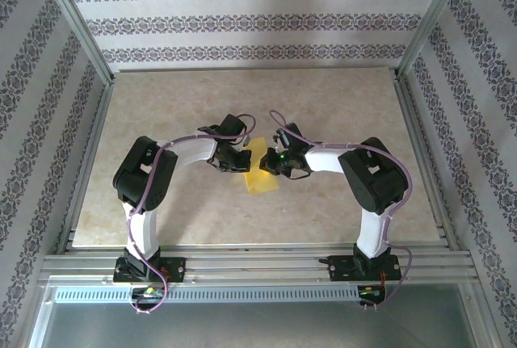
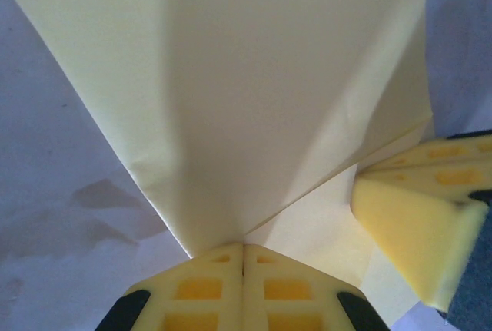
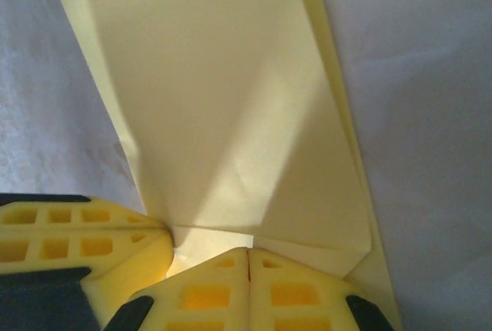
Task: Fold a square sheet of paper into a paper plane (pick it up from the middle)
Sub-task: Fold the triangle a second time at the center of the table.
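The square sheet of paper [image 1: 260,172] is yellow, folded into layers and lies on the table between the two arms. My left gripper [image 1: 239,162] is shut at the sheet's left side. In the left wrist view its closed tips [image 2: 244,248] sit at the narrow end of a folded flap [image 2: 269,77], which runs under them. My right gripper [image 1: 273,162] is shut at the sheet's right side. In the right wrist view it [image 3: 247,253] rests on the lower layer, just short of the flap's edge [image 3: 231,100]. Each wrist view also shows the other gripper's pads [image 2: 415,223] [image 3: 77,246] close by.
The beige tabletop [image 1: 323,106] spreads out on all sides of the sheet. Aluminium frame rails [image 1: 420,146] and patterned walls close it in at the left, right and back. Both arms bend inward, so their elbows stand out to the sides.
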`<state>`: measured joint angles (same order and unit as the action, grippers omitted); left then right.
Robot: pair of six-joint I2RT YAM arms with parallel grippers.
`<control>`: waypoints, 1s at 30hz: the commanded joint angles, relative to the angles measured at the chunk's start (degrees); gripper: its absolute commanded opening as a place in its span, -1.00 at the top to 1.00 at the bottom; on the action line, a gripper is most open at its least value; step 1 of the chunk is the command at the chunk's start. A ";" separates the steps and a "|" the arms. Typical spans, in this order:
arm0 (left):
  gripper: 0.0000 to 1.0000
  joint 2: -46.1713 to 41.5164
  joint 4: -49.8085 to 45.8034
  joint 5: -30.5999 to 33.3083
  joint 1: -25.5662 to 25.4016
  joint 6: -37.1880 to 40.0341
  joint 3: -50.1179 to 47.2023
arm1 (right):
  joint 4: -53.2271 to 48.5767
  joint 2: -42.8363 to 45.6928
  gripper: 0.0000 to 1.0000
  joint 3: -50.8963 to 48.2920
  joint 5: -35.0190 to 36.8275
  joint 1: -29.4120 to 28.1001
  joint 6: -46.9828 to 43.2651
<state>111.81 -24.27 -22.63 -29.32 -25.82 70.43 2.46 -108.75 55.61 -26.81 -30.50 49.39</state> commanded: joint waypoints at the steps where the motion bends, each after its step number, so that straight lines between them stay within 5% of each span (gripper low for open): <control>1: 0.97 2.67 -4.44 3.13 -0.51 1.74 -0.34 | -2.69 -2.33 1.00 1.05 1.52 -0.17 0.88; 8: 0.85 -3.05 -3.89 1.04 -0.55 -1.28 1.33 | -4.84 -3.01 1.00 0.64 2.99 -0.41 1.80; 17: 0.79 -13.55 12.11 -4.16 -2.16 -18.61 -10.23 | -5.95 -3.57 1.00 0.28 3.52 -0.60 2.62; 30: 0.90 -8.69 15.89 -4.92 -6.19 -24.05 -12.77 | -6.77 -3.66 1.00 0.46 3.87 -0.61 2.71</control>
<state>102.17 -9.32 -28.01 -35.24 -48.49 57.74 1.50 -109.34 56.53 -26.57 -30.55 51.33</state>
